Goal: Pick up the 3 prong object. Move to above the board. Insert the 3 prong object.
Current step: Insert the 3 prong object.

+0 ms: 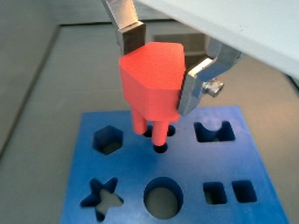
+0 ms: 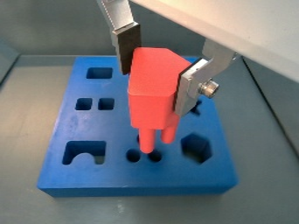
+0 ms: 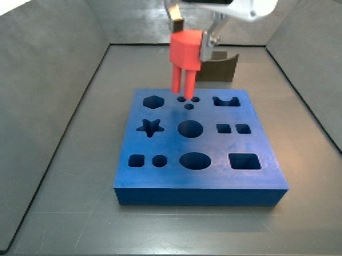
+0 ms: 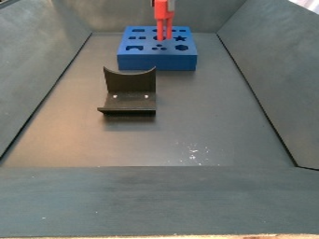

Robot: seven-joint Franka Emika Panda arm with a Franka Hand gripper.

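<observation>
My gripper (image 1: 156, 68) is shut on the red-orange 3 prong object (image 1: 152, 83), its silver fingers (image 1: 198, 83) clamping the blocky head from two sides. It hangs upright over the blue board (image 1: 117, 171) with its prongs pointing down, their tips still above small round holes near the board's far edge (image 1: 158, 140). Both wrist views show this; so does a wrist view (image 2: 155, 92) over the board (image 2: 70, 131). In a side view the object (image 3: 186, 55) stands above the board (image 3: 201, 170), and in the other the object (image 4: 162, 16) only overlaps the board (image 4: 159, 51) in view.
The dark fixture (image 4: 129, 91) stands on the grey floor in front of the board, and shows behind the board in a side view (image 3: 221, 66). Grey bin walls (image 3: 67, 110) enclose the floor. The board carries star, hexagon, round and square holes.
</observation>
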